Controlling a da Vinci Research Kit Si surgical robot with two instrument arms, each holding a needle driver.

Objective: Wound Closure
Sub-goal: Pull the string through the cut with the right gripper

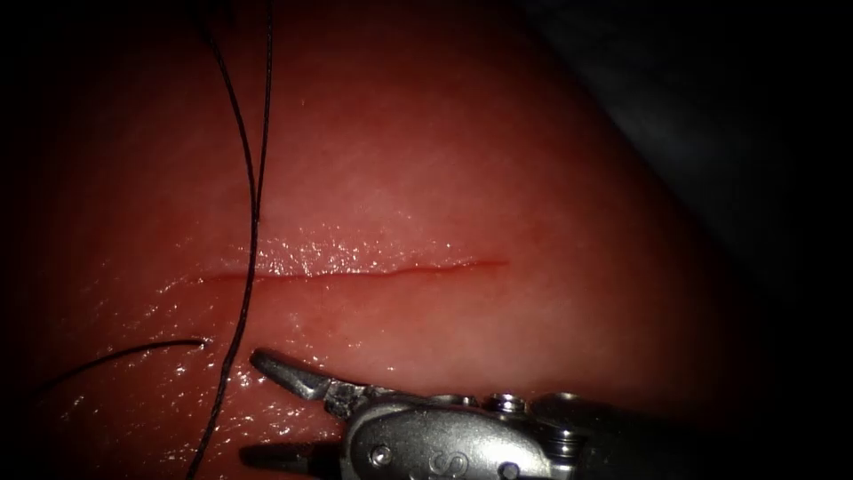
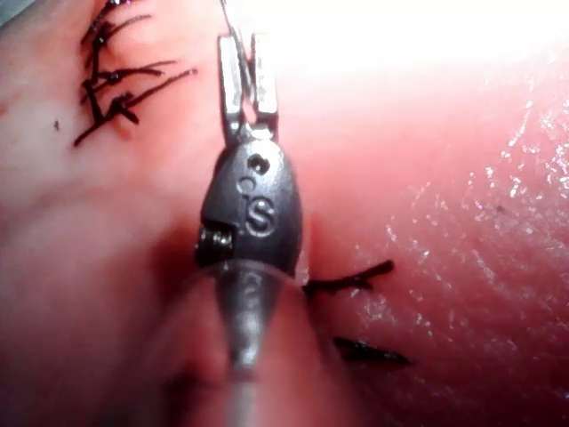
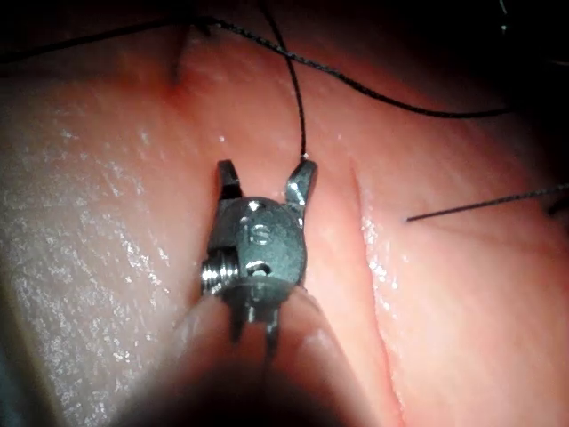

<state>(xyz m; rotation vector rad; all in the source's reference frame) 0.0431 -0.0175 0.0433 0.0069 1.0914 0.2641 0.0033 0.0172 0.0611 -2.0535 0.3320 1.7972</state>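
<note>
The right gripper [image 1: 258, 409] is being kept spread wide and is grasping nothing, just below the cut [image 1: 355, 272] in the tissue [image 1: 426, 160]. The thread [image 1: 251, 231] is being crossed over the cut's left end. The left gripper [image 2: 248, 84] is being held nearly closed; whether thread is being grasped cannot be told. Probably the thread should be grasped gently, away from the tissue.

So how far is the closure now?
Done: the thread crosses the cut near its left end, on the tissue. In hand: nothing; the right tool has its jaws open and empty below the cut. What the left tool holds, and where the needle is, I cannot tell. Left: the rest of the cut bears no stitches.
</note>
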